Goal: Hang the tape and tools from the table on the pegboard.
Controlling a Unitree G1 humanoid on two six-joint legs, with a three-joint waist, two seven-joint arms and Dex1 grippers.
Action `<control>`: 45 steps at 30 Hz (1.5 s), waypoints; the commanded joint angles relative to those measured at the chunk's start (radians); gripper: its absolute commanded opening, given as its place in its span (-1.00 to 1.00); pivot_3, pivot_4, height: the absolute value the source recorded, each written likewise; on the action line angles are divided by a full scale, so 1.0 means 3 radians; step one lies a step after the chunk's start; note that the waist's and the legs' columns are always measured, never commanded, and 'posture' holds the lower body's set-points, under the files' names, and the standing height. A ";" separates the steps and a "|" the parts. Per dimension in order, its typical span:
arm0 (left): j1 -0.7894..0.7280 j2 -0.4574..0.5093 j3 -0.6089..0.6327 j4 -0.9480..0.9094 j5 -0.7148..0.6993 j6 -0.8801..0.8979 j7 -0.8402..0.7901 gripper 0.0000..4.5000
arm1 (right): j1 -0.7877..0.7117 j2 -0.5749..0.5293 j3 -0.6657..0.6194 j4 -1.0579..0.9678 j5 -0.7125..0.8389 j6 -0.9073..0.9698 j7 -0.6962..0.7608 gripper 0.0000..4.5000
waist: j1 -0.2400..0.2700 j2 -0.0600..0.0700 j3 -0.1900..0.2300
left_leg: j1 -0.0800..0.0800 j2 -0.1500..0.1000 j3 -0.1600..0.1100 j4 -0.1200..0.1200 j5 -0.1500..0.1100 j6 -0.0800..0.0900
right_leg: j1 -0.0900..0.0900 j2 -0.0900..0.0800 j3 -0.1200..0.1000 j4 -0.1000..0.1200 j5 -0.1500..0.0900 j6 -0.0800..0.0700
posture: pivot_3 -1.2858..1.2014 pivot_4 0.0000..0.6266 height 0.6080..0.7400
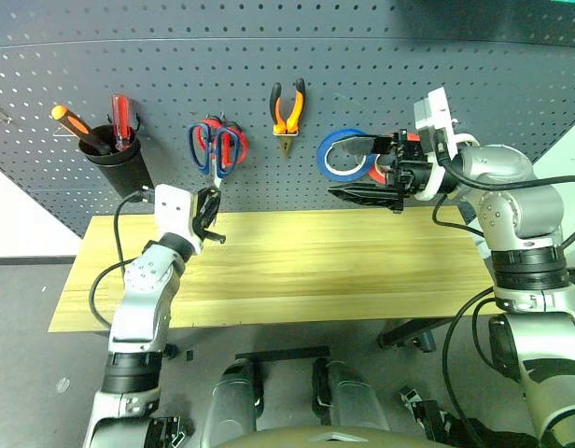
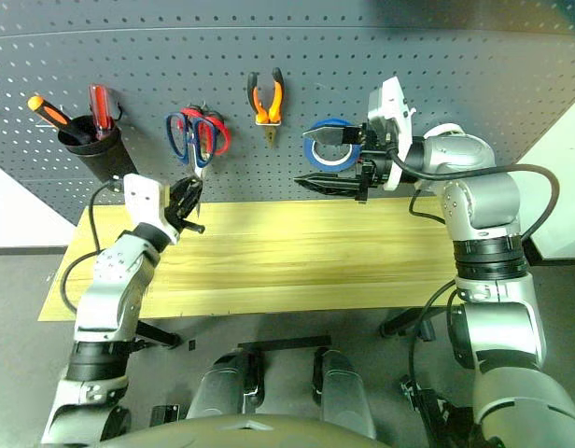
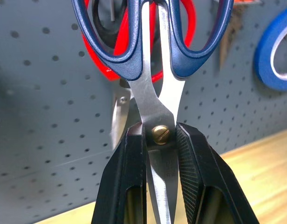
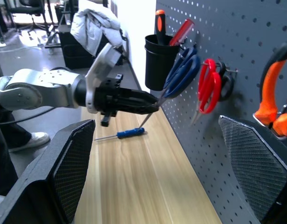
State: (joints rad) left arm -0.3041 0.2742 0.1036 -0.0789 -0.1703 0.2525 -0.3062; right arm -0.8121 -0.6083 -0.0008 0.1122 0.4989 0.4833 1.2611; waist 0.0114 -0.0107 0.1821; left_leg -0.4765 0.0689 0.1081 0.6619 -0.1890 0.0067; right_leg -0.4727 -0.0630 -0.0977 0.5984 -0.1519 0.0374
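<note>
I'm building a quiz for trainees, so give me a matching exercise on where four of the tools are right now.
Things:
1. blue-handled scissors
2. orange-handled pliers
3. blue-handled screwdriver
4. blue tape

Places:
A. hanging on the pegboard, beside the open right hand
B. lying on the table
C. clamped at the pivot in the left hand
D. hanging alone on the pegboard

Pairs: 1-C, 2-D, 3-B, 4-A
</note>
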 commanded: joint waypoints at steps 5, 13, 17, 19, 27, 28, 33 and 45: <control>-0.0367 0.0072 -0.0036 0.0527 0.0111 -0.0236 -0.0039 -0.75 | -0.0035 -0.0032 -0.0020 -0.0047 -0.0042 -0.0080 -0.0020 1.00 | 0.0002 0.0005 -0.0004 | 0.0000 0.0000 0.0000 0.0001 0.0000 0.0000 | 0.0000 0.0000 0.0000 0.0002 -0.0001 0.0001 | 0.01 -0.72 0.86; -0.0703 0.0077 0.0012 0.1012 0.0145 -0.0568 -0.0034 0.18 | 0.0005 -0.0008 -0.0008 -0.0106 -0.0058 -0.0094 -0.0078 1.00 | -0.0001 0.0005 -0.0006 | 0.0000 0.0000 0.0000 0.0005 0.0000 0.0001 | 0.0002 0.0000 0.0000 0.0004 0.0000 0.0001 | 0.01 -0.69 0.86; -0.0466 0.0132 0.0004 0.0619 0.0067 -0.0553 -0.0159 0.81 | 0.0069 -0.0050 -0.0003 -0.0194 -0.0026 -0.0027 -0.0066 1.00 | -0.0004 0.0006 -0.0006 | 0.0001 0.0000 0.0000 0.0005 0.0000 0.0001 | 0.0002 0.0000 0.0000 0.0005 0.0000 0.0001 | 0.02 -0.67 0.86; -0.0205 0.0176 0.0008 0.0203 0.0028 -0.0408 -0.0176 0.93 | 0.0117 -0.0063 0.0007 -0.0274 0.0016 0.0054 -0.0056 1.00 | -0.0004 0.0006 -0.0006 | 0.0001 0.0000 0.0001 0.0005 0.0000 0.0001 | 0.0001 -0.0001 0.0001 0.0006 0.0000 0.0001 | 0.03 -0.64 0.86; 0.0564 0.0305 0.0215 -0.0832 -0.0046 0.0379 0.0017 0.93 | 0.0379 0.0009 0.0193 -0.0700 0.0202 0.0482 -0.0086 1.00 | 0.0004 0.0007 -0.0006 | 0.0004 0.0000 -0.0001 0.0006 -0.0002 0.0002 | 0.0002 -0.0004 0.0002 0.0009 -0.0001 0.0000 | 0.06 -0.59 0.86; 0.0652 0.0304 0.0317 -0.0874 -0.0054 0.0538 0.0112 0.93 | 0.0404 0.0055 0.0251 -0.0739 0.0211 0.0545 -0.0127 1.00 | 0.0004 0.0007 -0.0007 | 0.0004 0.0000 -0.0001 0.0006 -0.0002 0.0002 | 0.0001 -0.0003 0.0003 0.0009 -0.0002 0.0000 | 0.06 -0.58 0.86; 0.0820 0.0390 0.0633 -0.0825 -0.0096 0.1050 0.0287 0.93 | 0.0417 0.0275 0.0504 -0.0650 0.0069 0.0594 -0.0310 1.00 | 0.0015 0.0007 -0.0007 | 0.0009 0.0002 -0.0003 0.0004 -0.0003 0.0001 | 0.0001 -0.0002 0.0003 0.0014 -0.0010 -0.0012 | 0.08 -0.53 0.86; 0.0440 0.0751 0.0772 -0.0001 -0.0084 0.1735 0.0300 0.93 | 0.0016 0.0897 0.0992 0.0402 -0.0497 0.0126 -0.0407 1.00 | 0.0113 0.0009 0.0009 | 0.0007 0.0001 -0.0004 0.0004 -0.0009 -0.0008 | -0.0003 -0.0006 0.0003 0.0010 -0.0018 -0.0019 | 0.13 -0.26 0.86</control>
State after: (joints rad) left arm -0.1358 0.4741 0.3175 -0.1061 -0.1932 0.7456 -0.2174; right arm -0.7697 -0.3603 0.2907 0.1993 0.3727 0.5547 1.1465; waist 0.0452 -0.0080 0.1847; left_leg -0.4746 0.0693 0.1065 0.6631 -0.1917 0.0043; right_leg -0.4738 -0.0649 -0.0966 0.6013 -0.1574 0.0318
